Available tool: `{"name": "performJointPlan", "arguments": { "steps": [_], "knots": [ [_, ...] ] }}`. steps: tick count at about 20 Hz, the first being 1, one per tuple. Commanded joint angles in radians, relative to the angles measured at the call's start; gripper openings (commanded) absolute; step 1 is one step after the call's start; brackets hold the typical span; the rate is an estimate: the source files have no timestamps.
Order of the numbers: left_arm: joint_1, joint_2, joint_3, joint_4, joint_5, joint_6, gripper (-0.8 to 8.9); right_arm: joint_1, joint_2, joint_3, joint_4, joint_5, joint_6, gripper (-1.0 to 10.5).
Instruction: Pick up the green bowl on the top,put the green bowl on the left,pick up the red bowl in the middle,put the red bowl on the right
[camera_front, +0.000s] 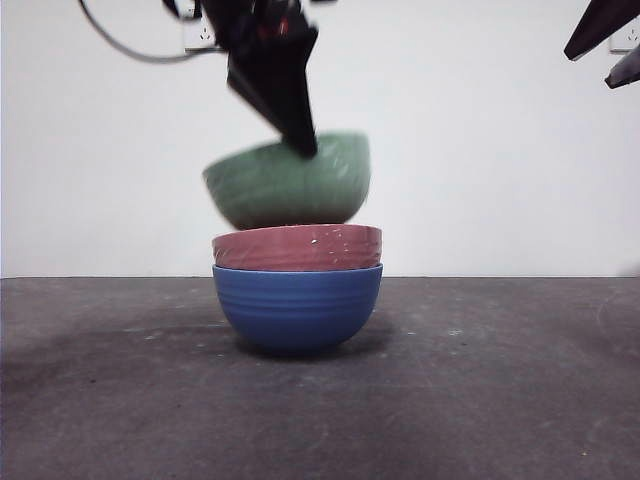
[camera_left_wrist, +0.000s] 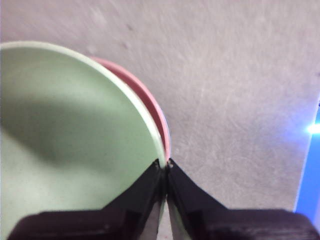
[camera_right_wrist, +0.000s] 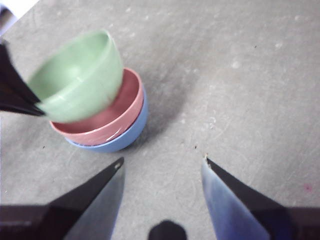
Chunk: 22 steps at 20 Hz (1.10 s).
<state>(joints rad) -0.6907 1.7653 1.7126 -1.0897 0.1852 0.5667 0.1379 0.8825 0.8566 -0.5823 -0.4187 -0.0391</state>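
Left tool (camera_left_wrist: 166, 162) pinched tight on the rim of the green bowl (camera_front: 290, 182), one jaw inside the wall and one outside, tips nearly meeting over the thin edge. Seen from the front as a dark wedge coming down from above onto the bowl's upper rim. Green bowl lifted and tilted, blurred, its underside just above the red bowl (camera_front: 297, 248) and possibly brushing its rim; contact hard to judge. From the left wrist, pale green interior (camera_left_wrist: 70, 135) filling much of the picture, with a crescent of red rim (camera_left_wrist: 150, 105) peeking out beside it. From the right wrist, green bowl (camera_right_wrist: 80, 77) leaning over the stack, off-centre from it, gripped at one side by the other arm's black jaws.

Red bowl nested in the blue bowl (camera_front: 297, 308), only its upper band showing above the blue rim. Same pair visible from the right wrist: red bowl (camera_right_wrist: 117, 112) seated in the blue bowl (camera_right_wrist: 132, 132). Blue bowl upright on the grey worktop (camera_front: 500, 390), around the middle of the front view.

Right tool (camera_right_wrist: 162, 162) spread wide, gripping nothing, hovering over bare worktop (camera_right_wrist: 240, 75) near the stack but apart from it. Black tips at the top right corner of the front view, well apart from the bowls.
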Motion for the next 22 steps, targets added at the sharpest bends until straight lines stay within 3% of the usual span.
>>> {"name": "performJointPlan", "arguments": {
  "steps": [1, 7, 11, 17, 22],
  "knots": [
    [-0.018, 0.0, 0.092, -0.079, -0.006, 0.007, -0.08, 0.002, 0.001, 0.005, 0.018, 0.0, -0.008, 2.5],
    [-0.029, -0.153, 0.162, -0.295, -0.121, -0.233, -0.08, 0.001, 0.001, 0.005, 0.022, 0.002, -0.008, 2.5],
    [-0.05, -0.311, 0.014, -0.299, -0.24, -0.369, -0.08, 0.001, 0.001, 0.005, 0.022, 0.002, -0.007, 2.5],
    [-0.095, -0.51, -0.504, -0.049, -0.286, -0.539, -0.09, 0.001, 0.001, 0.005, 0.032, 0.001, -0.004, 2.5],
    [-0.126, -0.46, -0.766, 0.201, -0.285, -0.541, -0.09, 0.002, 0.001, 0.005, 0.034, 0.002, 0.003, 2.5]
  ]
}}
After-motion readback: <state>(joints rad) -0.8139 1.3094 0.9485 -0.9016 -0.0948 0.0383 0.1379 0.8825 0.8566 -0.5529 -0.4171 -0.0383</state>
